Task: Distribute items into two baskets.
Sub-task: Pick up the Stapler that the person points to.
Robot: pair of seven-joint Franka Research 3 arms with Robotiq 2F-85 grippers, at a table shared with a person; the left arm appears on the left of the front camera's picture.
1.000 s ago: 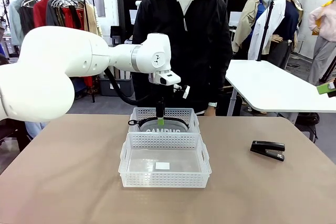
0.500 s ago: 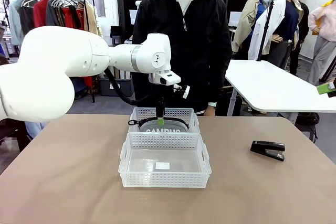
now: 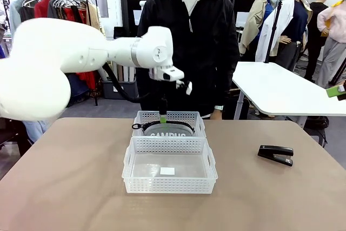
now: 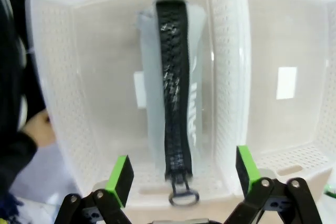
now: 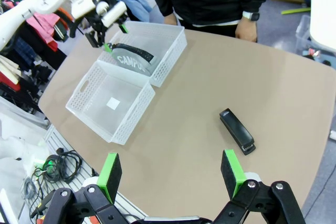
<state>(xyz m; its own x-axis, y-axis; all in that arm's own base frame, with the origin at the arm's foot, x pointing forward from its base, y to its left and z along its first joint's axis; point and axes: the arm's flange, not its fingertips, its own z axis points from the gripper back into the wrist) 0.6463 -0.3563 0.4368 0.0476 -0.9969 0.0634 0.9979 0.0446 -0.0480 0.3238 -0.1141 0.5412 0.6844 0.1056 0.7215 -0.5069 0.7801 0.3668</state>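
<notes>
One item placed, one outstanding.
Front view: grey fabric "CAMPUS" pouch with black strap (image 3: pixel 165 130) lies in far white perforated plastic basket (image 3: pixel 198 119); alike near basket (image 3: pixel 168 185), touching it, holds no item. Left tool (image 3: pixel 162 117) hovers just above pouch, jaws wide, empty. Black desk stapler (image 3: pixel 275 154) lies on tan tabletop (image 3: pixel 70 177), well right.
Left wrist view: strap ring (image 4: pixel 184 198) sits between spread fingers (image 4: pixel 122 176). Risk: finger catches strap, drags pouch out.
Right wrist view: right tool (image 5: pixel 170 174) wide open, empty, high above stapler. Risk: off-centre descent knocks stapler aside.

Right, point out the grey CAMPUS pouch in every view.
Front view: pouch centre, inside far basket.
Left wrist view: pouch mid-picture, standing on edge.
Right wrist view: pouch upper left, lettering visible.
Shared landmark: white sticker on near basket floor.
</notes>
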